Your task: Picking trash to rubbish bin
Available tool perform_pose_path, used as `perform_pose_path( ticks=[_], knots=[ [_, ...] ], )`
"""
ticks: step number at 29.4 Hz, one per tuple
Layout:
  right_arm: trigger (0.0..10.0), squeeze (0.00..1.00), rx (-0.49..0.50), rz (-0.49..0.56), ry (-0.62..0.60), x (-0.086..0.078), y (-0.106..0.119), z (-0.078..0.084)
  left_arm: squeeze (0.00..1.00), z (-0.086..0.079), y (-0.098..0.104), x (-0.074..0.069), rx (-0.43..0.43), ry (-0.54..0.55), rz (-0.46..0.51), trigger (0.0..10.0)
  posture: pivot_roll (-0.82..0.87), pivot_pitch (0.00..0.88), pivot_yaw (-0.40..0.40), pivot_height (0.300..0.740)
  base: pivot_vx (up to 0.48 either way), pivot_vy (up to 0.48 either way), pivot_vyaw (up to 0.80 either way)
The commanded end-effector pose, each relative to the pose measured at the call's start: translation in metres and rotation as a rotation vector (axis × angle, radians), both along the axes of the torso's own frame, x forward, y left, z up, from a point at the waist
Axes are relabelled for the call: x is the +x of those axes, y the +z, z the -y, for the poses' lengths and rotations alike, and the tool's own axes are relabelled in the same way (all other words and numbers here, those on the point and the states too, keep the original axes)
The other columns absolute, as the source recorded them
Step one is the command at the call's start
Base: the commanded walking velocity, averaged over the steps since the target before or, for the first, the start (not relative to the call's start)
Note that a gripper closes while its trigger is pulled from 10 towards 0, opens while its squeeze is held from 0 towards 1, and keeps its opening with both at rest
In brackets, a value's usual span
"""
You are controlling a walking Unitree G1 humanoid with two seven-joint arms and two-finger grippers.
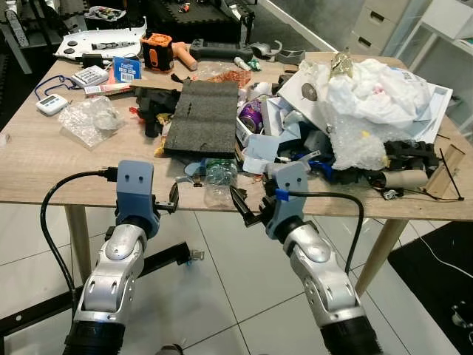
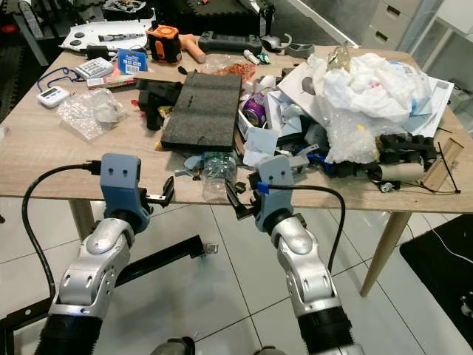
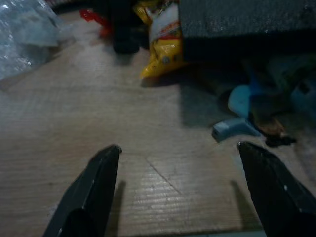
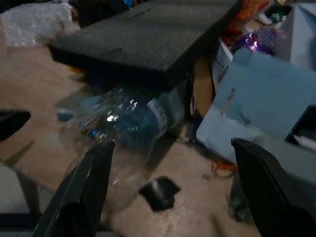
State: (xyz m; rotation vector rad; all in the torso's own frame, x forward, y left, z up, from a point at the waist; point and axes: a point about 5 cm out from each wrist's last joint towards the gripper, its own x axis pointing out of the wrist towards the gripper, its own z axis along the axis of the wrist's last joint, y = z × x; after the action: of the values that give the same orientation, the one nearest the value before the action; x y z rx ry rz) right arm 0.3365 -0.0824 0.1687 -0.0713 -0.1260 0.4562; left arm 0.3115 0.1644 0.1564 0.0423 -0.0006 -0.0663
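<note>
Reaching toward the near table edge, we hold two grippers, both with fingers spread apart and nothing between them. The right gripper [image 1: 242, 208] hovers just off the edge of the wooden table [image 1: 44, 174], and at its ten o'clock lies the crushed clear plastic bottle [image 4: 129, 121], on its side, tucked partly under the near end of the dark foam slab [image 1: 203, 117]. The left gripper [image 1: 171, 201] sits at the bottle's nine o'clock, over bare wood near the edge.

We judge this to be the approach step: nothing is picked yet, and the bottle looks like the nearest piece of trash. The next move calls for easing the right fingers forward around the bottle's body and closing gently, since thin crushed plastic may slip or spring away.

Counting outward, we see one bottle, one foam slab, one yellow snack wrapper [image 3: 165, 39] at the slab's seven o'clock, one purple can [image 1: 252, 116] at its three o'clock, one crumpled clear bag [image 1: 90, 118] at its nine o'clock, and one big heap of white plastic and bubble wrap [image 1: 369, 96] at two o'clock. We cannot spot any rubbish bin.
</note>
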Motion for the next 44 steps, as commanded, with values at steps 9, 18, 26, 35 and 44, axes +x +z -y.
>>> perform_pose_path(
  ticks=[9,18,26,35,44],
  knots=[
    [10.0,0.00,-0.083,0.035,-0.098,0.040,0.018,0.016,0.00,-0.008,-0.001,-0.004,0.008,0.047,0.010,10.0,0.03,0.226,-0.034,0.740,0.000,0.000,0.00],
    [10.0,1.00,-0.120,0.080,-0.154,0.060,0.036,0.036,0.00,-0.017,0.003,-0.006,0.015,0.073,0.019,10.0,0.04,0.259,-0.042,0.740,0.000,0.000,0.00],
    [10.0,0.00,-0.032,0.000,-0.181,0.067,0.048,0.054,0.00,-0.017,0.003,-0.007,0.018,0.064,0.010,10.0,0.03,0.283,-0.035,0.740,0.000,0.000,0.00],
    [10.0,0.00,-0.011,-0.108,-0.140,0.070,0.041,0.063,0.00,-0.016,0.006,-0.005,0.022,0.052,0.012,10.0,0.04,0.280,-0.023,0.740,0.000,0.000,0.00],
    [10.0,0.00,-0.007,-0.169,-0.120,0.065,0.034,0.067,0.00,-0.017,0.009,-0.004,0.031,0.042,0.016,10.0,0.05,0.264,-0.015,0.740,0.000,0.000,0.00]
  ],
)
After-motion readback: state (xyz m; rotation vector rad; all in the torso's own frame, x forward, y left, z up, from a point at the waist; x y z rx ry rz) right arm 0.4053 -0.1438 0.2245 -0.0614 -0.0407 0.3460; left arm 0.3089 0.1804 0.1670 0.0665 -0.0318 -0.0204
